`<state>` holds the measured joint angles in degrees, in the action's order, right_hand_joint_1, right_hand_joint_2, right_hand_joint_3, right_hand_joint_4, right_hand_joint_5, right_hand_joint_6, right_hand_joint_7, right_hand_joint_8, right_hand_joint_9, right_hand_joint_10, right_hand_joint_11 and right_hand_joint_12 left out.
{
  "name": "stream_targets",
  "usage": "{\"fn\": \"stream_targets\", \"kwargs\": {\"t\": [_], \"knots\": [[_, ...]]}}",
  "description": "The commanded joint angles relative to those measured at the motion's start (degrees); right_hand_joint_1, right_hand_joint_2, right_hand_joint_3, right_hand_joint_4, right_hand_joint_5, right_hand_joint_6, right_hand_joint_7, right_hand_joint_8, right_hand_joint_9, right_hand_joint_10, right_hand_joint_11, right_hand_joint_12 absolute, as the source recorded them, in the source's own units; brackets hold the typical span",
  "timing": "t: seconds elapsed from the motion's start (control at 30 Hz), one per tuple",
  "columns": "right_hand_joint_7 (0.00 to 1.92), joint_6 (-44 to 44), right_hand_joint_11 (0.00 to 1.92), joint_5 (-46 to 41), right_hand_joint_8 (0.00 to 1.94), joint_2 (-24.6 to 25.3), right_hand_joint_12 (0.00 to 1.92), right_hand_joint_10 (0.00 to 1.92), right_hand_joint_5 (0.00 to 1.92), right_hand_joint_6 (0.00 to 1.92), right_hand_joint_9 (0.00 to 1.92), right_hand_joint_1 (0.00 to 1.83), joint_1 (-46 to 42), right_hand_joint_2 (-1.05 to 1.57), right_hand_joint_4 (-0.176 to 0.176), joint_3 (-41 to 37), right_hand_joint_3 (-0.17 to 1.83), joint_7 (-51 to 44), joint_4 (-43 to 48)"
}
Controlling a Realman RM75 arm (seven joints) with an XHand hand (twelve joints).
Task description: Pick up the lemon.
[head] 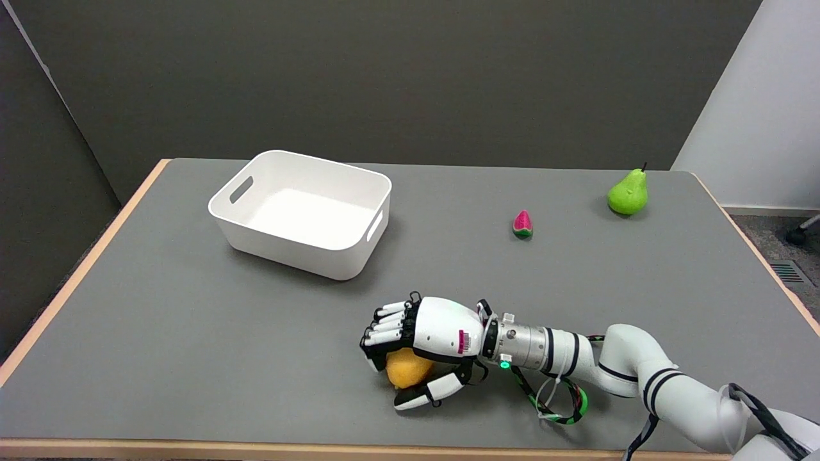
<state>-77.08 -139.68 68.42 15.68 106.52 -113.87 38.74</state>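
Down low, the right hand [426, 342] had its fingers [384, 333] curled over the lemon [407, 370]. Its thumb [426, 392] pressed the near side, so the lemon sat squeezed between them, on the table [192, 333].

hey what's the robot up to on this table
The robot's right hand is wrapped over a lemon near the table's front edge, fingers curled over its top and thumb closing in below. The lemon appears to be resting on the table, not lifted yet. A white bin, watermelon slice and green pear sit untouched farther back.
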Motion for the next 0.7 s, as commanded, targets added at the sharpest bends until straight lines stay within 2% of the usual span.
{"fn": "stream_targets", "kwargs": {"t": [0.03, 0.27, 0.33, 0.37, 0.43, 0.63, 0.7], "knots": [[0.83, -0.48, 0.64, 0.33, 1.36, 0.22, 1.92, 1.35, 0.63, 1.54, 0.78, 1.15, 0.62, 1.1, -0.025, 0.4, 0.33, 0.91, -0.03], [0.85, -0.24, 0.71, -2.0, 1.34, -0.9, 1.92, 1.34, 0.65, 1.53, 0.8, 1.16, 0.62, 1.07, -0.022, -0.64, 0.38, 1.75, 5.71], [0.84, 0.59, 0.73, -3.35, 1.3, -1.57, 1.89, 1.43, 0.64, 1.5, 0.79, 1.29, 0.66, 1.08, -0.092, -0.87, 0.3, 1.67, 9.16], [0.84, 1.3, 0.74, -3.8, 1.29, -1.76, 1.88, 1.45, 0.64, 1.5, 0.78, 1.32, 0.77, 1.08, -0.107, -0.92, 0.29, 1.55, 10.8], [0.86, 3.41, 0.74, -4.27, 1.32, -2.09, 1.92, 1.37, 0.65, 1.53, 0.82, 1.17, 1.14, 1.05, -0.031, -0.97, 0.41, 1.46, 14.19], [0.87, 11.57, 0.76, -4.08, 1.32, -1.44, 1.92, 1.43, 0.66, 1.54, 0.79, 1.17, 5.9, 1.02, -0.034, 0.6, 0.46, 1.57, 20.66], [0.84, 16.34, 0.78, -3.91, 1.29, -0.61, 1.91, 1.46, 0.63, 1.51, 0.78, 1.32, 9.24, 1.09, -0.116, 2.33, 0.27, 1.71, 21.76]]}}
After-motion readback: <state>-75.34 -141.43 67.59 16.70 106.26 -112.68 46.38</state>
